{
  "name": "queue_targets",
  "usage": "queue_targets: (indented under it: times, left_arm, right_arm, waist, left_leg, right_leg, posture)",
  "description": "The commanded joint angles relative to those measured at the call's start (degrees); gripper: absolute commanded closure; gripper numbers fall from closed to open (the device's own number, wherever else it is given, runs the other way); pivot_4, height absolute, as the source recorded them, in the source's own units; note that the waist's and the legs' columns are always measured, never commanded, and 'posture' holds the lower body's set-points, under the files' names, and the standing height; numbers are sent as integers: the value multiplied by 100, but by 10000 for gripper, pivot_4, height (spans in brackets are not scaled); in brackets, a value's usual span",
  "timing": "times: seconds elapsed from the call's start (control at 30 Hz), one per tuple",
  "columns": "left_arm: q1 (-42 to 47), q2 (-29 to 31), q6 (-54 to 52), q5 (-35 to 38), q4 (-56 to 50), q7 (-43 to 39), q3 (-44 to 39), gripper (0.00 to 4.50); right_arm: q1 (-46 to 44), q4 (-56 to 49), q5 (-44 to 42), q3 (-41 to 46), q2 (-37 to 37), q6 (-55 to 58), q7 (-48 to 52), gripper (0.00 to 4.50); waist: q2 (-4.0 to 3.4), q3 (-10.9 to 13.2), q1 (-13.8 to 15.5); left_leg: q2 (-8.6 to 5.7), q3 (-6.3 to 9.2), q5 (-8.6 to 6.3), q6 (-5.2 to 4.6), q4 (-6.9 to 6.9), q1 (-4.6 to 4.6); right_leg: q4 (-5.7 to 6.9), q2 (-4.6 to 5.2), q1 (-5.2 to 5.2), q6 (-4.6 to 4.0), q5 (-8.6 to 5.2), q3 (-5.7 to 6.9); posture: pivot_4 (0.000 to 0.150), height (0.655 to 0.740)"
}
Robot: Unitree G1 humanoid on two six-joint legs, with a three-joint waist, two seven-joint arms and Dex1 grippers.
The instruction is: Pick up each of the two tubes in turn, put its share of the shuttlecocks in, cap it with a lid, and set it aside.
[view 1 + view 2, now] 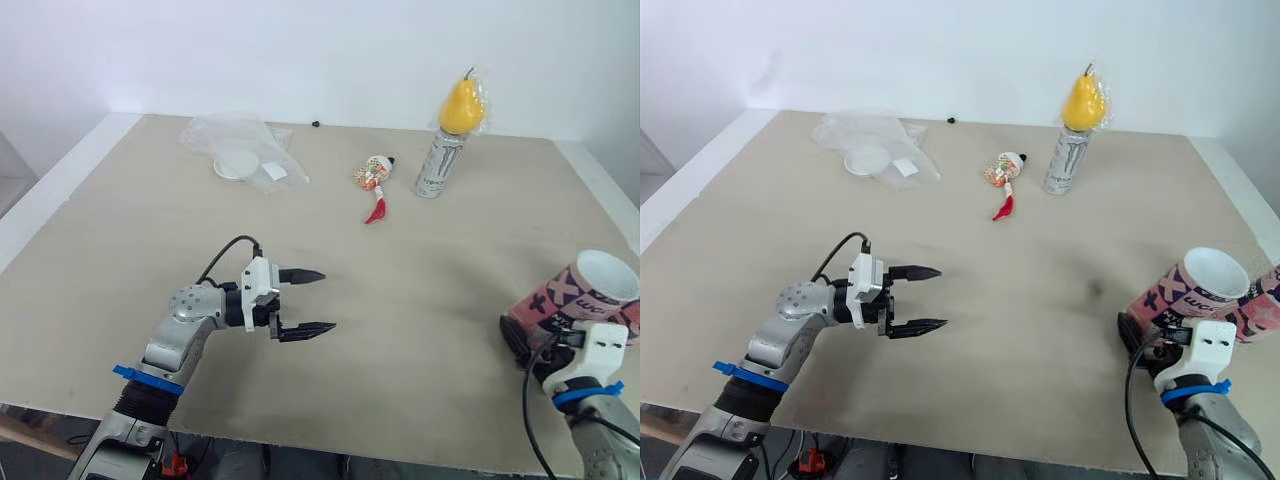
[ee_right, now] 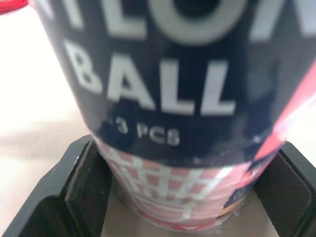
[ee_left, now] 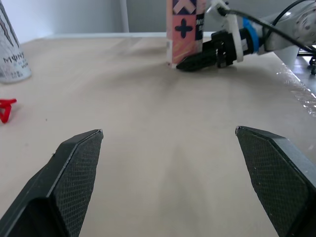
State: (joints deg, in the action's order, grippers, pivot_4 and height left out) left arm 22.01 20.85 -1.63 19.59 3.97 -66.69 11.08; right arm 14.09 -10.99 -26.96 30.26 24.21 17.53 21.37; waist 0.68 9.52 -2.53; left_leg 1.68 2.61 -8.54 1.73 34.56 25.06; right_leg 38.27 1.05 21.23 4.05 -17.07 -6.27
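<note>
- The bench (image 1: 420,330) is a broad beige board, and both claws are over its near half.
- A crumpled clear plastic bag (image 1: 240,140) lies well ahead of my left claw, near the far edge. A white disc (image 1: 235,165) sits in it.
- The tube (image 1: 570,295), pink and navy with crosses printed on it, stands on the bench inside my right claw. Its white top end faces up, and I cannot tell whether that is a lid or an open mouth.
- In the right eye view, a second pink-patterned piece (image 1: 1265,300) pokes in just right of that tube. It looks like another tube, but I cannot be sure.
- My left claw (image 1: 328,299) is spread wide and holds nothing. It hovers just above bare bench, well apart from the tube and pointing toward the right claw.
- My right claw (image 2: 186,149) is closed on the tube's lower part, with one black finger on each side of it.
- A silver-and-black drink can (image 1: 440,165) stands upright far ahead of the right claw and off to its left.
- A yellow pear (image 1: 461,105) in clear wrap rests on top of the can.
- A small red-and-white wrapped item (image 1: 373,178) lies just left of the can, well ahead of the left claw.
</note>
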Motion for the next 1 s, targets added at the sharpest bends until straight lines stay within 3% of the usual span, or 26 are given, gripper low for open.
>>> queue_targets:
  times: [0.03, 0.37, 0.7, 0.87, 1.0]
  left_arm:
    - [139, -36, 160, -21, -19, -19, -4, 0]
    - [224, -42, 185, -41, 46, -79, 24, 0]
    - [110, 15, 138, -30, -57, 3, 21, 0]
    - [83, 22, 95, -25, -89, 16, 31, 0]
    - [47, 36, 65, -32, -129, 33, 36, 0]
  right_arm:
    - [-90, -84, -101, 171, 154, -127, 163, 2022]
    - [-1185, 1118, 110, -30, 352, -439, 378, 2022]
    - [-1328, 1476, 320, -158, 261, -691, 322, 2022]
    - [-1370, 1475, 390, -244, 236, -706, 260, 14177]
    - [-1381, 1501, 412, -300, 230, -685, 256, 16734]
  waist:
    - [0, 0, 0]
    - [-8, 1, -8]
    - [-9, 2, -7]
    - [-9, 2, -8]
    - [-9, 1, -10]
  left_leg:
    - [0, 0, 0, 0, 0, 0]
    - [-1, -3, 4, -5, -1, 0]
    - [-6, -2, 4, -5, -2, 2]
    - [-5, -3, 5, -5, -1, 1]
    - [-3, -3, 5, -5, -1, 0]
  right_leg:
    - [0, 0, 0, 0, 0, 0]
    - [-1, -3, 2, 4, 5, -4]
    - [-1, 2, 1, 7, 4, -5]
    - [-1, 1, 0, 8, 7, -5]
    - [-1, -1, 0, 7, 7, -5]
  posture:
    - [1500, 7400]
    - [1500, 7400]
    - [1500, 7400]
    - [1500, 7400]
    - [1500, 7400]
